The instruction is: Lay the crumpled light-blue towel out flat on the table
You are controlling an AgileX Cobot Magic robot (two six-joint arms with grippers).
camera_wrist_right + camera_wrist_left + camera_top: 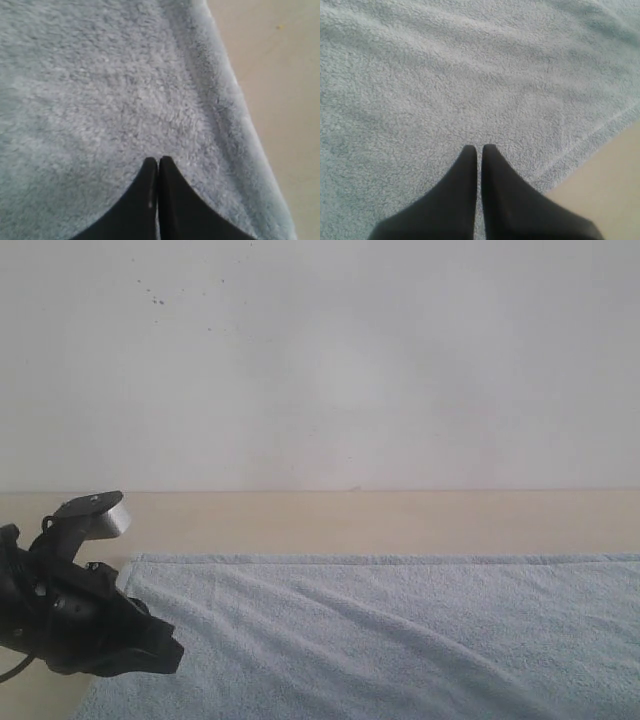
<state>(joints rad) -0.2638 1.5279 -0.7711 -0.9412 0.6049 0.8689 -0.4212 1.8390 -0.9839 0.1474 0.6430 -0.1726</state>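
Towel: light blue, opened out across the tabletop. Its far hem runs straight along the tabletop's far edge, with a bare cream strip between, and shallow ripples cross the pile.
Left end effector: clenched, the two black fingers all but touching and nothing seen between them. It is poised over the towel near a hemmed edge, with bare tabletop just beyond.
Right end effector: clenched as well, fingers pressed together over the pile beside a thick hem.
Left arm: black, beside the towel's far left corner.
Wall: grey-white, a few dark specks — behind the tabletop's far edge.
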